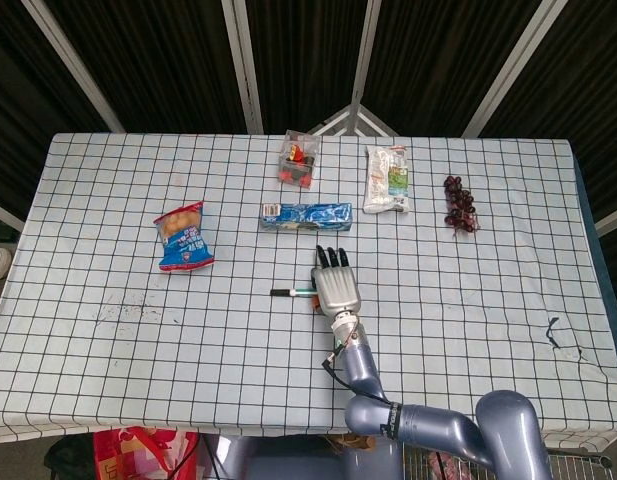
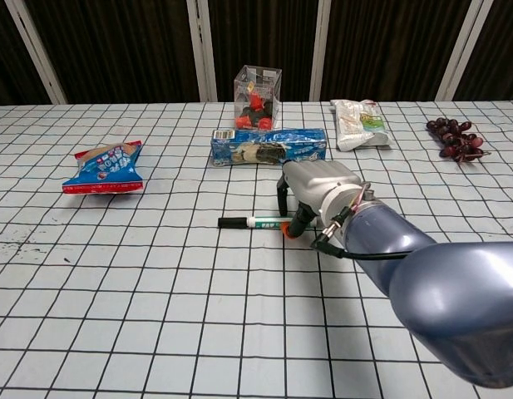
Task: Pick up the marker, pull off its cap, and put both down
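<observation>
Right hand (image 1: 337,284): hovering low over the counter (image 1: 108,340), palm down, fingers (image 2: 281,193) curling downward over the marker's near end; from here I cannot tell whether it is actually gripping the marker or only touching it.
Marker (image 1: 293,293): lying flat on the checked cloth in the middle of the counter, its dark cap (image 2: 232,223) pointing toward the robot's left, the cap sitting on the barrel, the other end disappearing under the hand.
Left hand: not showing in either view.
Blue snack bag (image 1: 183,236): lying well to the left of the marker.
Blue box (image 1: 306,215): lying flat just behind the hand.
Clear box (image 2: 257,98): standing behind the blue box, holding red pieces.
White packet (image 1: 387,179): lying at the back, right of the clear box.
Grapes (image 1: 459,203): sitting toward the right, well apart from the hand.
</observation>
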Robot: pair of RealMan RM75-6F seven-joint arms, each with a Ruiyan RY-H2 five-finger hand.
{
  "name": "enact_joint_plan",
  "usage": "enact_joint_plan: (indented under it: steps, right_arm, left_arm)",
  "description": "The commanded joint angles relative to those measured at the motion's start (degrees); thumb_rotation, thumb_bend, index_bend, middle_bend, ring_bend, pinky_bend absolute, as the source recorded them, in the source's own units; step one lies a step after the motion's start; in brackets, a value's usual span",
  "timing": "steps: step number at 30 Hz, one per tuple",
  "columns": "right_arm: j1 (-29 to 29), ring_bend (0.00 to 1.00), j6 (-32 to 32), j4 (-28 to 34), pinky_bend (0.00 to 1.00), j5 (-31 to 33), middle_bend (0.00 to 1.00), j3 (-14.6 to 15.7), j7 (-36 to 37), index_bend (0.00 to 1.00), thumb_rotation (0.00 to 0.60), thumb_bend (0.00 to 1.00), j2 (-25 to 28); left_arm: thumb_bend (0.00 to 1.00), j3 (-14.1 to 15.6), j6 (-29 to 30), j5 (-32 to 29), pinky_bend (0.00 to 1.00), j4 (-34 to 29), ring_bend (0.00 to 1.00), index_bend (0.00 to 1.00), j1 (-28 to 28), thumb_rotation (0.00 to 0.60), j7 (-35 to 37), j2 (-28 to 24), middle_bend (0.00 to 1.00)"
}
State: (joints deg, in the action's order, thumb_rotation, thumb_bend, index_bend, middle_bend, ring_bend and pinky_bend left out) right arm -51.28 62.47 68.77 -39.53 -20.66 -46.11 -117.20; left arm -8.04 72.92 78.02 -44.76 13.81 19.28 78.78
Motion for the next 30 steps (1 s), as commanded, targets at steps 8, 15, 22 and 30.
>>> enact_joint_plan:
  steps: [8,15,22,30]
  right_arm:
    - [0.12,0.01,-0.23,0.17,0.00,0.06,0.05,0.36,0.10,0.54,0.600,0.42,0.07]
    - [-0.05,0.01,-0.69,-0.16,0.00,0.30,0.05,0.57,-0.03,0.54,0.600,0.42,-0.14]
    - [-0.35,0.01,-1.06,-0.10,0.00,0.91,0.05,0.59,-0.66,0.50,0.600,0.42,-0.18]
    - [-0.60,0.01,-1.06,-0.09,0.00,1.12,0.05,0.62,-0.88,0.50,0.600,0.42,-0.39]
  left_arm:
    - [0.51,0.00,0.18,0.05,0.01,0.02,0.00,0.05,-0.04,0.600,0.03,0.16,0.00]
    - [0.51,0.03,0.25,0.08,0.01,0.03,0.00,0.05,-0.07,0.600,-0.11,0.20,0.00]
    - [0.51,-0.07,0.39,-0.03,0.01,-0.02,0.00,0.05,-0.18,0.600,-0.11,0.12,0.00]
    - [0.51,-0.03,0.28,-0.02,0.01,0.14,0.00,0.05,-0.18,0.600,0.02,0.23,0.00]
